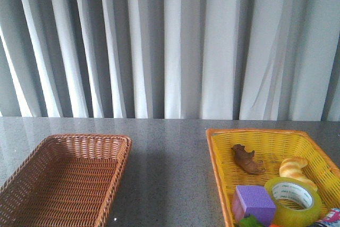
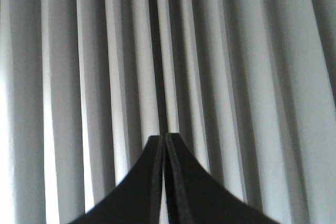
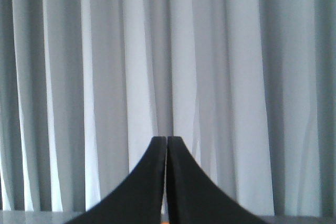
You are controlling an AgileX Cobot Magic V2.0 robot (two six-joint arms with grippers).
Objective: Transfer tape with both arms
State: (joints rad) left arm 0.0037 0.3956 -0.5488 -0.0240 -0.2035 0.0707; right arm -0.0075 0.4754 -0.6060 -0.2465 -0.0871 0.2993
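Observation:
The tape (image 1: 295,202), a translucent yellow roll with a white printed core, lies flat in the near right part of the yellow basket (image 1: 220,152), beside a purple cube (image 1: 254,203). Neither arm shows in the front view. In the left wrist view my left gripper (image 2: 164,136) is shut with nothing between its black fingers and points at the grey curtain. My right gripper (image 3: 167,138) in the right wrist view is likewise shut and empty, facing the curtain above the table's far edge.
An empty brown wicker basket (image 1: 122,152) stands on the left of the grey table. The yellow basket also holds a brown toy animal (image 1: 247,159), a croissant-like piece (image 1: 295,167) and a green item (image 1: 249,220). A pleated grey curtain hangs behind.

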